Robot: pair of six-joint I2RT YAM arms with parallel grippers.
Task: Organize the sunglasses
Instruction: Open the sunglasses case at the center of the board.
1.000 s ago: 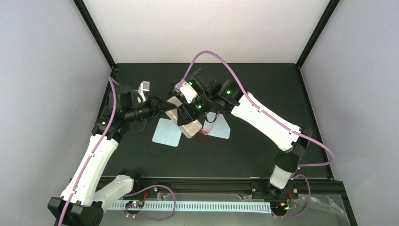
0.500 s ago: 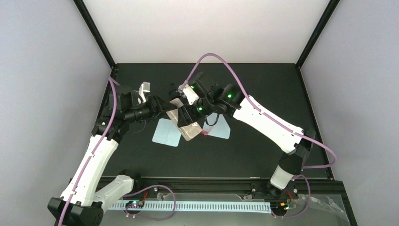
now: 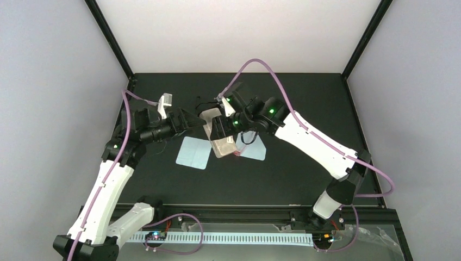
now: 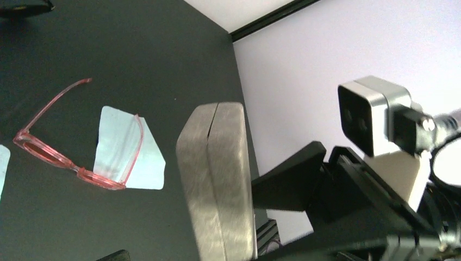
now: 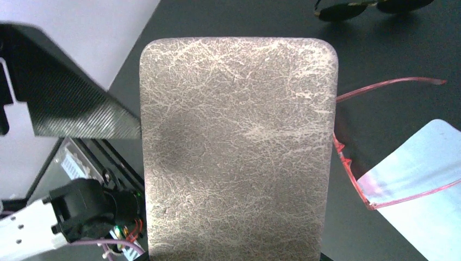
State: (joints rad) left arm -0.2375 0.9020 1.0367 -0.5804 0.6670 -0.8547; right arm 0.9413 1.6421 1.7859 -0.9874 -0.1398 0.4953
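While they lie on the counter [image 3: 304, 98] with arms unfolded, the sunglasses [image 4: 80, 172] sit just beside and below the raised grey case [image 5: 236, 147], one arm across a pale blue cloth [image 4: 122, 157]. From the right wrist view the case hides part of their frame. A black dark-lensed pair [image 5: 369, 8] lies beyond the case. The right gripper [image 3: 220, 129] is clamped on the case. The left gripper [image 3: 190, 117] stands just beside the case, jaws wide apart, holding nothing.

Black tabletop [image 3: 304, 179], pale grey walls [image 3: 49, 109], black frame posts [image 3: 109, 38], even light.
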